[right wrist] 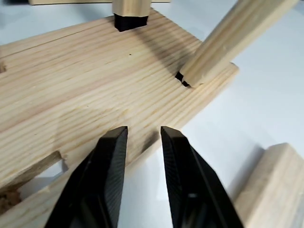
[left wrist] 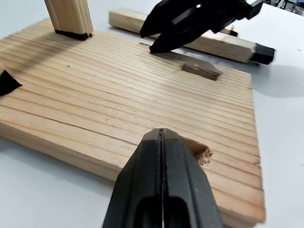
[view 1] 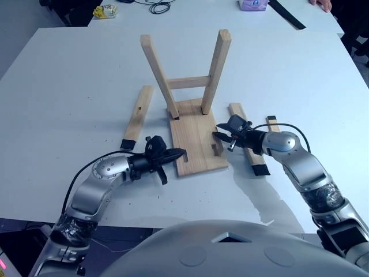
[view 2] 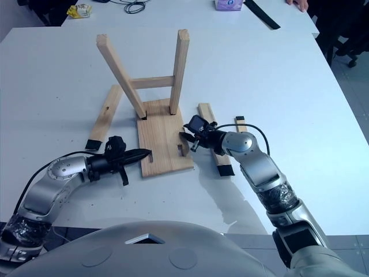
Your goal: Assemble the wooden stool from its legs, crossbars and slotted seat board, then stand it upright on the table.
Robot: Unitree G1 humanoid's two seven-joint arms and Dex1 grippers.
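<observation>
On the white table [view 1: 63,81], at centre: slotted seat board [view 1: 193,130], flat, grain running away from the robot.

In the board's two far slots:
- left leg [view 1: 157,72], seated by its black-tipped end, leaning outward towards the top.
- right leg [view 1: 217,66], likewise seated and black-tipped, nearly upright.
- between the two, partway up: one crossbar [view 1: 188,82], level.

At the board's near end:
- near left slot [left wrist: 198,152], rough-edged, cut into the left side.
- near right slot [view 1: 217,149], cut into the right side.

Tools:
- left gripper [view 1: 180,153]: fingers pressed fully together, carrying nothing; tip right at the near left slot, contact with the wood not discernible.
- right gripper [right wrist: 142,137]: fingers a narrow gap apart, carrying nothing; poised over the board's right edge, just beyond the near right slot.

Loose parts, flat on the table:
- third leg [view 1: 138,114], just left of the board, black tip towards the robot.
- fourth leg [view 1: 258,161], just right of the board, partly under the right arm, black tip at the near end.
- short crossbar [view 1: 272,123], beside the fourth leg on its outer side.

Along the far edge: yellow packet [view 1: 105,10], small box [view 1: 252,4], black strap [view 1: 286,15].
</observation>
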